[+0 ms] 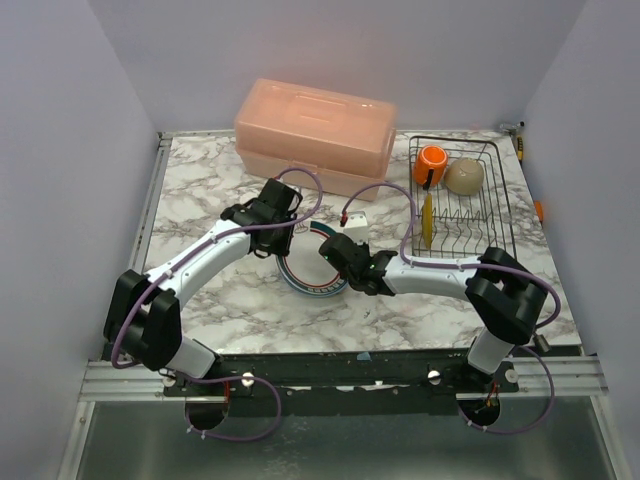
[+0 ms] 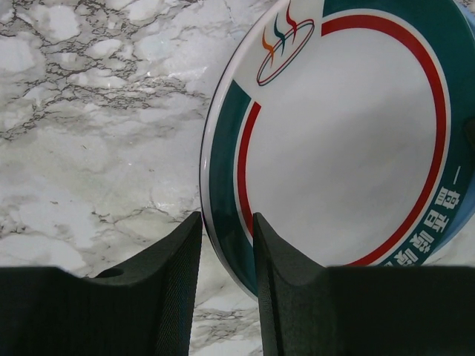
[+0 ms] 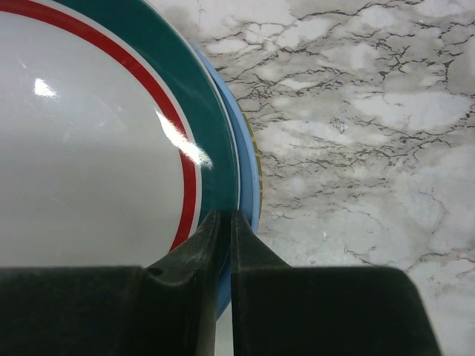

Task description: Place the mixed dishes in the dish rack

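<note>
The marble-patterned table (image 1: pixel 210 190) fills most of the top view. One pink plastic box (image 1: pixel 315 135), rectangular with rounded corners, is placed at the upper centre, with its long axis from left to right. One dish rack (image 1: pixel 505 200) of black wire is seen at the upper right, with its long axis from top to bottom of the frame.

Three dishes are counted in the rack. One yellow plate (image 1: pixel 427 222) is stood on its edge between the prongs and is seen as a thin strip running up and down. One round cream bowl (image 1: pixel 464 176) and one glossy orange mug (image 1: pixel 431 163) are set side by side at the upper end of the rack.

A stack of plates is held at the centre. On top, one round white plate (image 2: pixel 349 141) with green and red rings is seen, its logo toward the upper part of the left wrist view. One blue plate (image 3: pixel 251 185) is seen under it.

The rim of the white plate is passed between the fingers of the left gripper (image 2: pixel 227 241), with a narrow gap; whether it is pressed cannot be told. The rim of the white plate is pinched by the right gripper (image 3: pixel 230 222), its fingers nearly together.
</note>
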You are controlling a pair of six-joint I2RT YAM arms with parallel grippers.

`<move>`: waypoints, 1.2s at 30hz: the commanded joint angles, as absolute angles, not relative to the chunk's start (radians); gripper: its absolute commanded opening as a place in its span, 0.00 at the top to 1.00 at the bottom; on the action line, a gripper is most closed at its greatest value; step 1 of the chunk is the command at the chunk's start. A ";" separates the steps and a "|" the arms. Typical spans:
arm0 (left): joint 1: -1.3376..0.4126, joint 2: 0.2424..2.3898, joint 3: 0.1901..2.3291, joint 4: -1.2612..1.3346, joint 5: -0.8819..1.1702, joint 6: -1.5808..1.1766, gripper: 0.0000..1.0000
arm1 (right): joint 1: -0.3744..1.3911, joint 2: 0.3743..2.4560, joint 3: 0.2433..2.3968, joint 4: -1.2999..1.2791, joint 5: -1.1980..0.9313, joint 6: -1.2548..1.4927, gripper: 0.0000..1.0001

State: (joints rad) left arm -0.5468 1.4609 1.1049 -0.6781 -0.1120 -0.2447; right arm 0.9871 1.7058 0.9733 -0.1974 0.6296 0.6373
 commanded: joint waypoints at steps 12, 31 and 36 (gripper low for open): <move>-0.544 1.333 1.080 -0.592 0.027 -0.219 0.98 | 0.990 1.731 0.953 -0.201 0.547 0.620 0.89; -0.544 1.324 1.090 -0.627 -0.101 -0.241 1.00 | 1.077 1.544 1.000 -0.202 0.495 0.484 0.33; -0.544 1.315 1.087 -0.630 -0.109 -0.239 1.00 | 1.153 1.573 0.992 -0.082 0.417 0.429 0.21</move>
